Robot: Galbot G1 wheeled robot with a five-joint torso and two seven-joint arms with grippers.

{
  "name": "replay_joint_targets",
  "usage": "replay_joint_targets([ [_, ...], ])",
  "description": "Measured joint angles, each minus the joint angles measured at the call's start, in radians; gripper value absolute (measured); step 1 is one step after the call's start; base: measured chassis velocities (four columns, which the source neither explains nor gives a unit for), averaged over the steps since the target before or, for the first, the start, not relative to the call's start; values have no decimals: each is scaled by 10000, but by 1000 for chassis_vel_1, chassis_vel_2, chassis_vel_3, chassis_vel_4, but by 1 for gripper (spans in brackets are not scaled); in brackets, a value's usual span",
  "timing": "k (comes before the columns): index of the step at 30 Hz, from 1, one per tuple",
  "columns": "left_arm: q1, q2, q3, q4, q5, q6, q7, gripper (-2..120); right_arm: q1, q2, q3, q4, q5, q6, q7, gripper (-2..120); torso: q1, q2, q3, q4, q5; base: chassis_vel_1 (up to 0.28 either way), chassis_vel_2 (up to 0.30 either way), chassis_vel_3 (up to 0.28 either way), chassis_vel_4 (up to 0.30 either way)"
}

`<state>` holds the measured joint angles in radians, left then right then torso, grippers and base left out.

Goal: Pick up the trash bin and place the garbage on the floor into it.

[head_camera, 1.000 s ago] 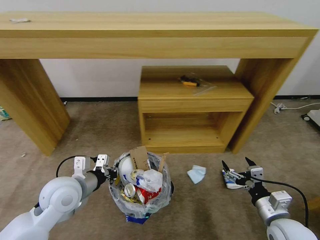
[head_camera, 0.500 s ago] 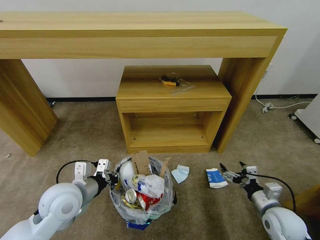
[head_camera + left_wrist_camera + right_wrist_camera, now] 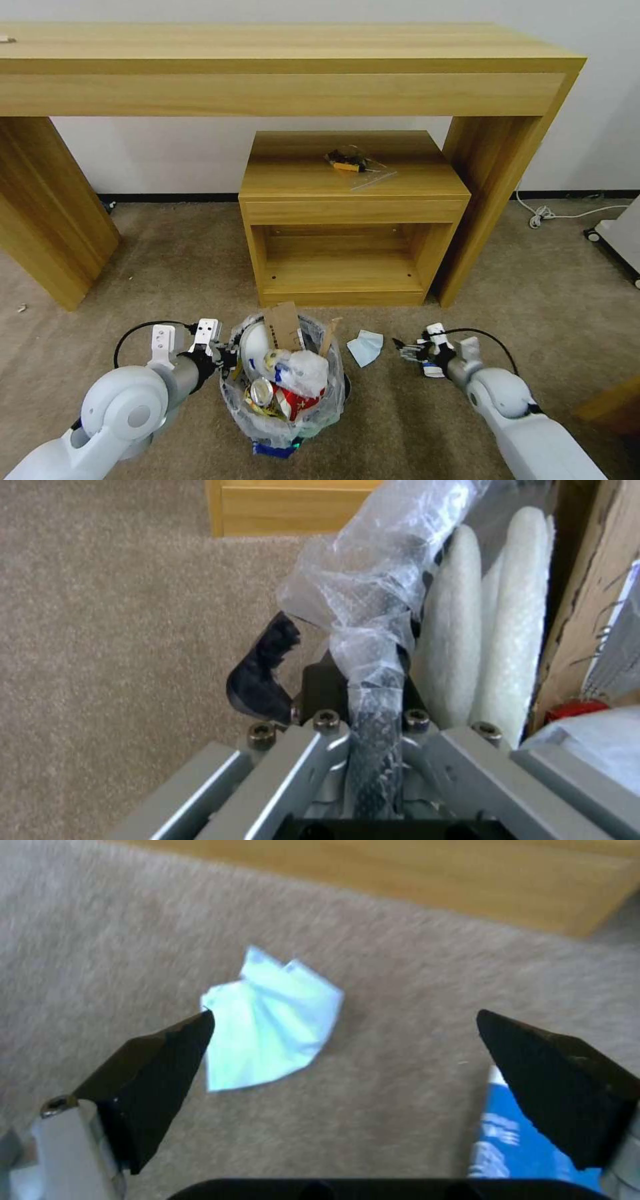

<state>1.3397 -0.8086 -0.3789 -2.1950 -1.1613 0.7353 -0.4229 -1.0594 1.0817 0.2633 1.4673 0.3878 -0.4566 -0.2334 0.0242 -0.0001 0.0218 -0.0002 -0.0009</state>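
The bin [image 3: 283,393] hangs by its rim from the left gripper, its crinkly clear bag stuffed with white slippers [image 3: 252,343], cardboard [image 3: 281,325], a stick [image 3: 328,335] and a crushed can [image 3: 259,393]. A pale-blue tissue [image 3: 365,347] lies just beside it, a blue-white packet [image 3: 501,1140] farther right

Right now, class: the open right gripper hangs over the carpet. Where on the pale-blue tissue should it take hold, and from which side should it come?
Probably from above. The pale-blue tissue lies flat on the carpet, fanned out and creased, so the right gripper, fingers open, would best straddle the raised folds near its middle and pinch them. The blue-white packet lies apart, clear of that descent.
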Motion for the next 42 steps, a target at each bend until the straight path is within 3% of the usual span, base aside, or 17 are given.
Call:
replay_joint_targets([
  [15,-37,-1,-28,-67,-21,3,4,0,2001,1080,-924,-2839,-1478,-256,-1496,99,0,0,-1,1,3,0,0,0,0],
  [19,-54,11,-23,-64,-41,3,1,0,2349,1370,-1024,-3479,-1577,-147,-1663,89,0,0,-1,1,4,0,0,0,0],
  [22,-43,33,-17,-90,-118,2,-25,0,2545,1637,-995,-4009,-1741,-73,-1699,73,0,0,-1,1,5,0,0,0,0],
  [24,-40,35,-17,-96,-124,2,-26,0,2547,1640,-993,-4019,-1744,-73,-1700,71,0,0,-1,1,4,0,0,0,0],
  [25,-19,60,-23,-143,-178,2,-32,0,2586,1705,-967,-4206,-1843,-62,-1718,61,0,0,-1,0,4,0,0,0,0],
  [30,-65,108,-29,-148,-204,2,-38,0,2629,1826,-930,-4476,-1959,81,-1713,48,0,0,-1,0,4,0,0,0,0],
  [31,-105,128,-29,-148,-222,1,-38,0,2654,1900,-915,-4606,-1988,208,-1666,41,0,0,-1,0,5,0,0,0,0],
  [42,-62,216,-3,-189,-229,1,-43,0,2722,2037,-726,-4872,-2029,625,-1435,2,0,0,-1,1,4,0,0,0,0],
])
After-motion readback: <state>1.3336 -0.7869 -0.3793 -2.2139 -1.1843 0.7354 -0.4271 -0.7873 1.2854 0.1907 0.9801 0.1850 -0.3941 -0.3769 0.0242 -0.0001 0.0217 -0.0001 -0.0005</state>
